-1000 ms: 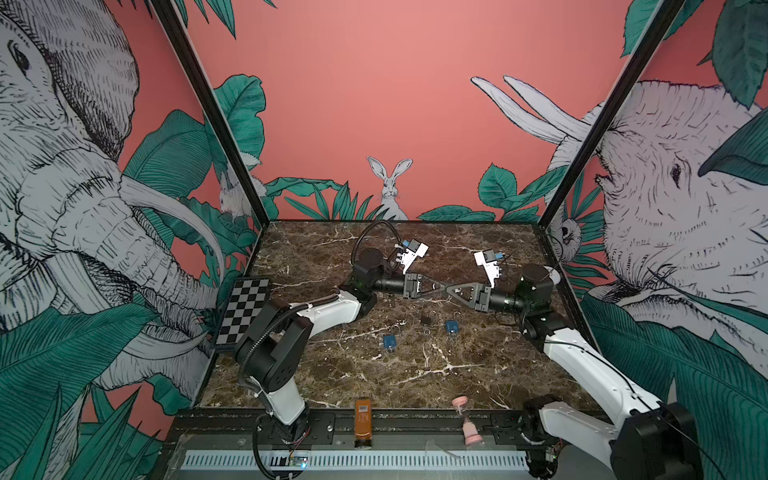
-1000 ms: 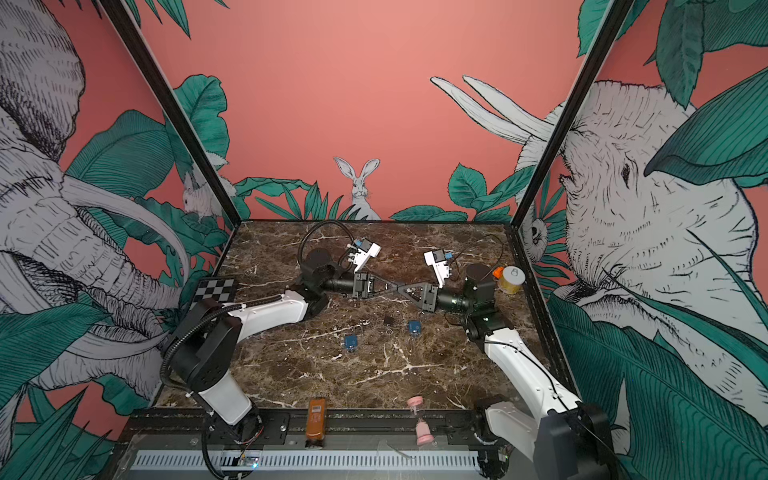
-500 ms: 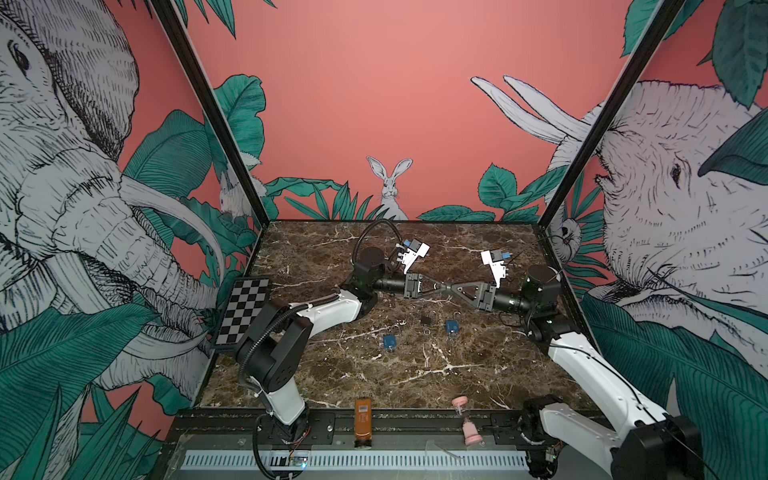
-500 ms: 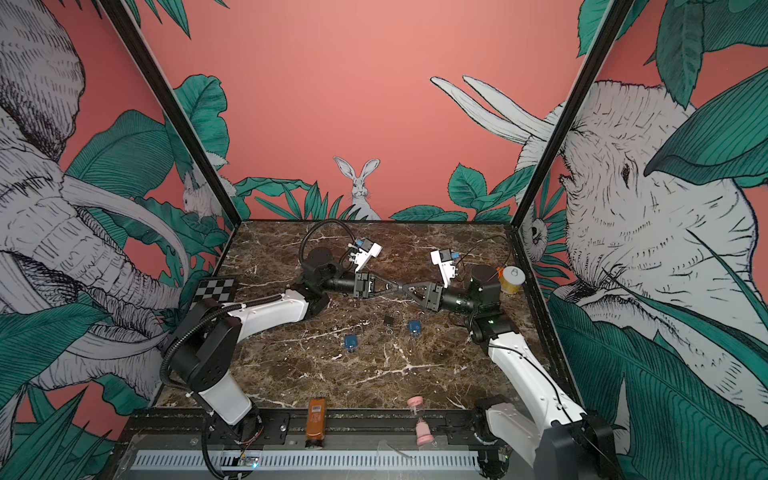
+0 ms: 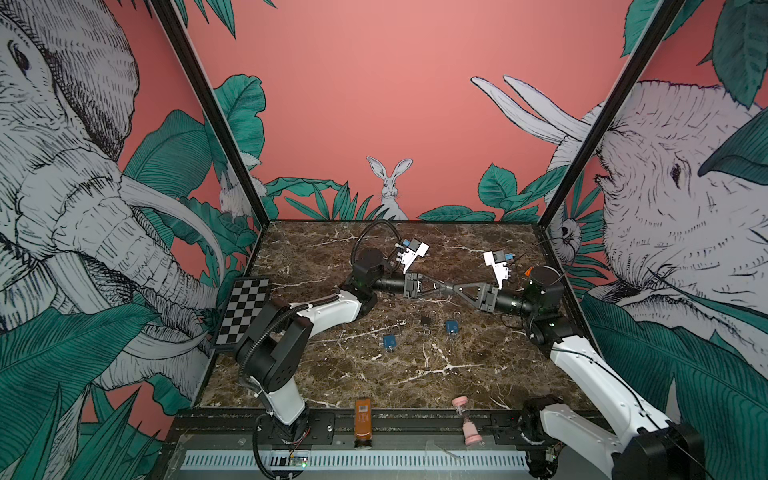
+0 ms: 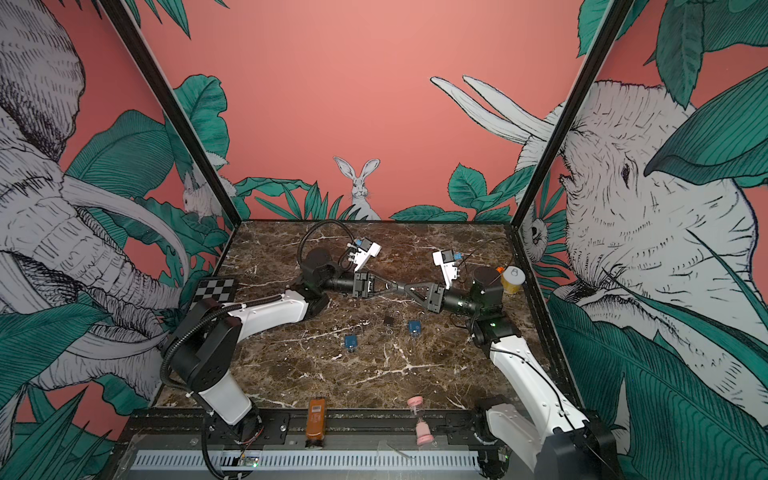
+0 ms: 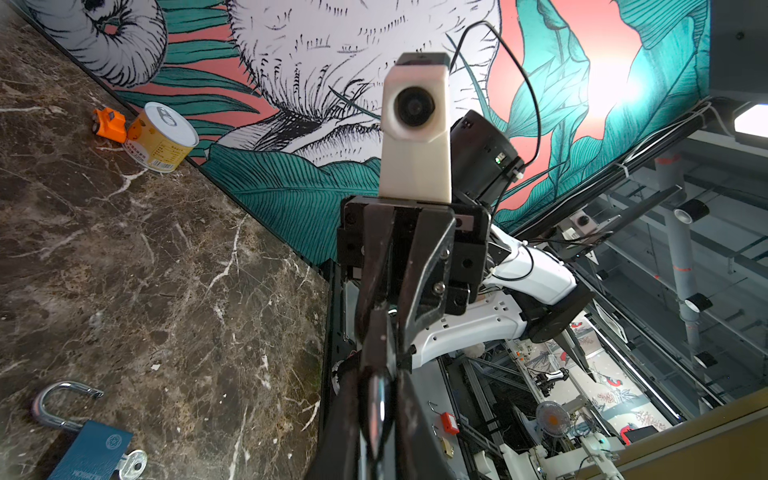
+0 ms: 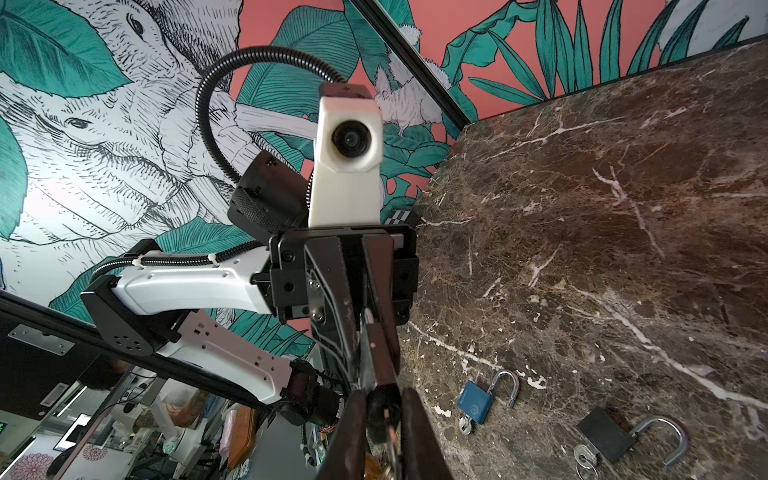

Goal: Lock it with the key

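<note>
Above the back middle of the marble table (image 5: 415, 374), my left gripper (image 5: 445, 286) and right gripper (image 5: 456, 288) meet tip to tip. The left gripper (image 7: 378, 374) is shut on a shiny metal loop (image 7: 376, 412) that looks like a shackle. In the right wrist view a small dark lock body (image 8: 383, 408) sits between my right gripper's (image 8: 382, 395) fingers. A thin key (image 8: 389, 440) runs back between those fingers, which are closed on it. The held parts are blurred and mostly hidden.
Three open padlocks with keys lie under the grippers: a blue one (image 5: 389, 341), a black one (image 5: 425, 320) and another blue one (image 5: 451, 327). A yellow can (image 6: 514, 280) and an orange toy (image 7: 110, 124) stand by the right wall. A checkerboard (image 5: 245, 309) leans at the left.
My right gripper's jaws parted a little and closed again at the meeting point, and its arm shifted slightly. The left arm stayed still.
</note>
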Robot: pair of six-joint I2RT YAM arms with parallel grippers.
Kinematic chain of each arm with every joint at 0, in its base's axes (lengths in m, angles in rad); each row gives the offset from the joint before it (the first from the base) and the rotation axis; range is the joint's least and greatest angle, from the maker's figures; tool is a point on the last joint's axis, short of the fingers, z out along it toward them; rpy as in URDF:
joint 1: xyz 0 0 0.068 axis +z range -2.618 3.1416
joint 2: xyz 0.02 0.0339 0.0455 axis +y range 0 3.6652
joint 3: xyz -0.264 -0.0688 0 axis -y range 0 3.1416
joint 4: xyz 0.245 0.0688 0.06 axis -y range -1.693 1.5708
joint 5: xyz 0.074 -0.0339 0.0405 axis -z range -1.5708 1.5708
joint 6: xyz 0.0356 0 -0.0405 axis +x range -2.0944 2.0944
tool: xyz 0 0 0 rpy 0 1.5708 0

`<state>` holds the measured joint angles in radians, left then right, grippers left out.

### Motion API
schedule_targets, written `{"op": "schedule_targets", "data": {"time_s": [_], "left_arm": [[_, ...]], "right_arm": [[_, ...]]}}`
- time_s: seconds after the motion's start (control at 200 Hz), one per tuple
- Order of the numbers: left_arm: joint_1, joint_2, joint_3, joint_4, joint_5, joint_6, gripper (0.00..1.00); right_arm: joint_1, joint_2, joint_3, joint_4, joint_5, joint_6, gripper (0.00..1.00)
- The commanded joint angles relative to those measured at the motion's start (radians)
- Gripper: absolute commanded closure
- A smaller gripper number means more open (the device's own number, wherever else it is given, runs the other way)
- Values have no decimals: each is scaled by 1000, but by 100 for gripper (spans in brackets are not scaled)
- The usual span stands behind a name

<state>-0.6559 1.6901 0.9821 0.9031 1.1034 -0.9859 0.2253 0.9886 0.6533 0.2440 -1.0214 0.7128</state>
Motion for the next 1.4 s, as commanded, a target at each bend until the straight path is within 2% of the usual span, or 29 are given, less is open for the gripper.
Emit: {"op": "schedule_targets", "data": {"time_s": [0.0,0.095,0.21,0.405,0.595,1.195,1.285,1.395], "left_arm": [[27,-14,-11,124,-6,-44,100],[32,-16,-14,132,-8,-47,100],[33,-12,-13,132,-8,-44,100],[33,-8,-9,125,5,-39,100],[38,-15,-11,62,4,14,100],[99,-25,-5,23,-8,37,100],[101,-12,-4,44,-9,19,100],[101,-1,3,41,-23,22,100]], "right_arm": [[-11,-17,-21,13,-12,5,85],[-14,-19,-27,15,-12,6,88],[-15,-16,-33,29,-13,16,100],[-18,-11,-47,65,-17,34,100],[-37,-26,-53,73,-24,35,100],[-90,-70,-70,75,-88,31,100],[-104,-68,-55,12,-69,16,100],[-146,-63,-38,-183,52,-42,100]]}}
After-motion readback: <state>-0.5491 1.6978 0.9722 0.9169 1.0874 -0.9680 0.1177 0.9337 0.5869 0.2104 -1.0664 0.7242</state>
